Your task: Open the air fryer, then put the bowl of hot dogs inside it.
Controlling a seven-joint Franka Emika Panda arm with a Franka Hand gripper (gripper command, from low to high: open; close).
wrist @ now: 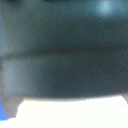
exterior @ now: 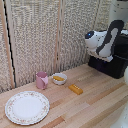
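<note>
The matte-black air fryer (exterior: pixel 118 66) stands at the exterior view's right, on the back of the wooden table. My white and black arm (exterior: pixel 102 41) hangs right in front of it, and the gripper (exterior: pixel 106 57) is pressed close against its upper front. The handle is hidden behind the arm. The wrist view is a blur filled by the dark fryer surface (wrist: pixel 64 55), with a blue sliver of one finger (wrist: pixel 2 107) at the edge. I cannot tell how the jaws stand. The white bowl (exterior: pixel 59 79) with yellow-orange hot dogs (exterior: pixel 58 78) sits mid-table, far from the gripper.
A pink mug (exterior: pixel 42 80) stands just beside the bowl. An orange-yellow block (exterior: pixel 76 89) lies between the bowl and the fryer. A large floral-rimmed plate (exterior: pixel 27 107) lies at the front of the exterior view's left. A woven screen (exterior: pixel 45 35) closes the back.
</note>
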